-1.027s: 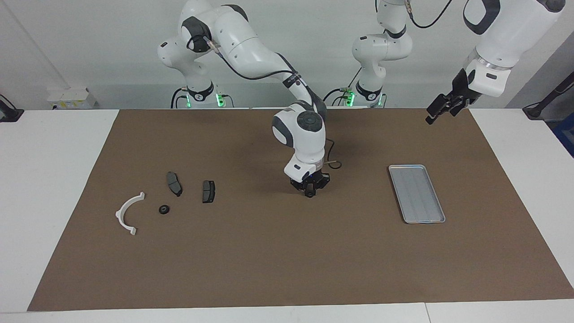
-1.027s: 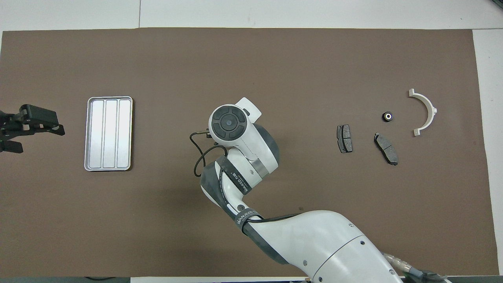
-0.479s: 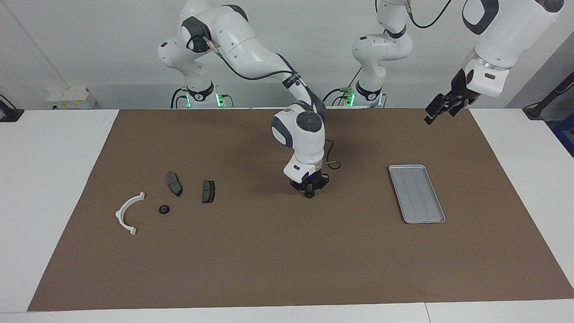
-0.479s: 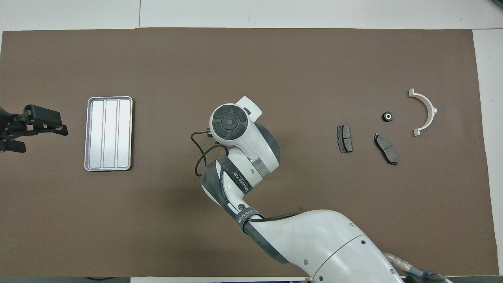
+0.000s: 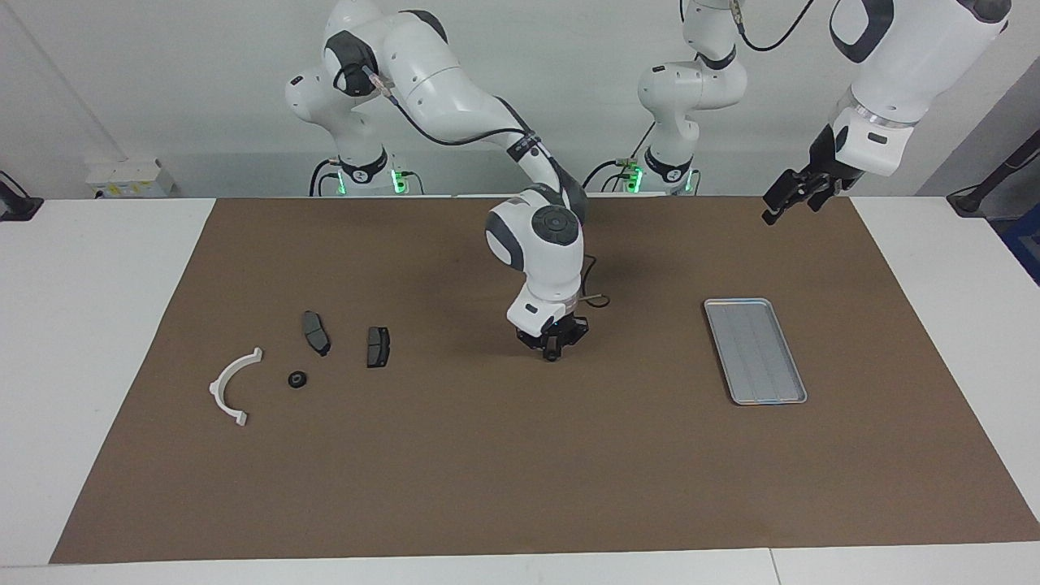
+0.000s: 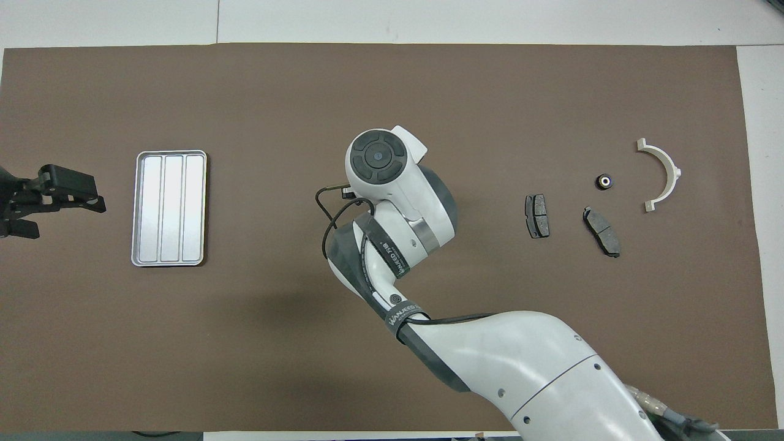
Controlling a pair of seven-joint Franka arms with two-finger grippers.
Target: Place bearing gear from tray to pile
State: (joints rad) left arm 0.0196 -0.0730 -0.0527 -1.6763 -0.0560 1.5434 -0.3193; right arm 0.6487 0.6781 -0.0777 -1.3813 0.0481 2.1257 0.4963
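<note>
At the right arm's end of the brown mat (image 5: 520, 471) lies the pile: a white curved bracket (image 5: 231, 387), and just beside it, toward the middle, the small black bearing gear (image 5: 297, 379), resting on the surface with nothing holding it. A little nearer the robots lie two dark brake pads (image 5: 316, 332), side by side but apart, the second pad (image 5: 377, 346) closest to the mat's middle.

Over the middle of the mat hangs the right gripper (image 5: 552, 355), pointing straight down, close above the surface, with its jaws partly closed and nothing between them. From overhead its wrist hides the fingertips.

Toward the left arm's end sits the tray (image 5: 754, 350), flat on the mat, its ribbed floor bare, well apart from the pile.

The left gripper (image 5: 782, 203) waits in the air over the middle of the mat's short edge on the left arm's side, tilted downward, its jaws spread and holding nothing. In the overhead view it shows beside the tray (image 6: 170, 208), at the mat's edge.
</note>
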